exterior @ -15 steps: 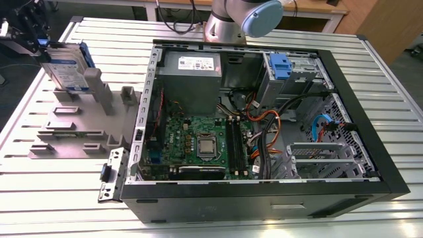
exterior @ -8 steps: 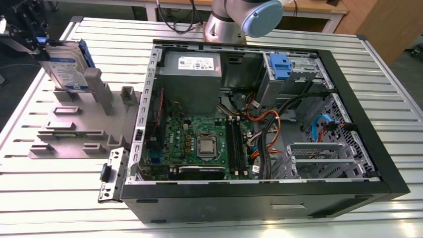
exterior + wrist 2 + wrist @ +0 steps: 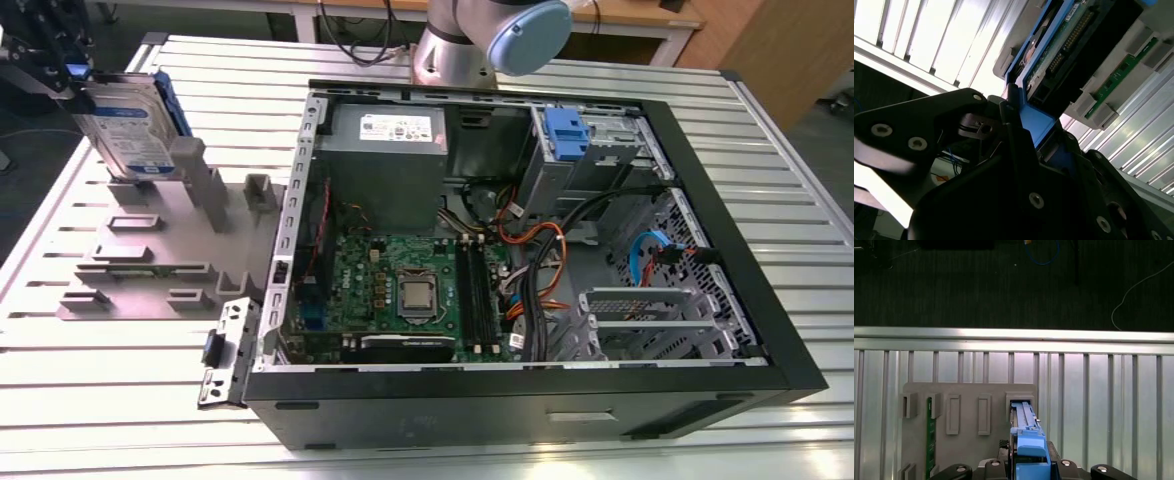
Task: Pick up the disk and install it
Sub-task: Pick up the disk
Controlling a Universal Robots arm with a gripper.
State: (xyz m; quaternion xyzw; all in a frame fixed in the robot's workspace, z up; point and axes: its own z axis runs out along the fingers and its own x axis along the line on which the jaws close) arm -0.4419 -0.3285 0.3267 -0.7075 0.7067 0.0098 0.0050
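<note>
The disk (image 3: 127, 128), a silver drive with a white-and-blue label and blue side rails, stands on edge in a slot of the grey holder plate (image 3: 147, 262) at the exterior view's left. My gripper (image 3: 64, 72) sits on its top edge, shut on the blue rail. In the first wrist view the disk's blue rail (image 3: 1026, 437) runs from between my fingers (image 3: 1026, 466) down into the holder's slot (image 3: 1021, 405). The second wrist view shows the disk's circuit-board side (image 3: 1064, 45) and the blue rail (image 3: 1038, 122) clamped between the black fingers (image 3: 1009, 125).
The open computer case (image 3: 534, 405) lies on the slatted table, with a blue-latched drive bay (image 3: 567, 135) at its far side and a grey power supply (image 3: 387, 150) beside it. A green memory stick (image 3: 930, 435) stands in the holder. The table edge (image 3: 1014, 335) lies beyond the holder.
</note>
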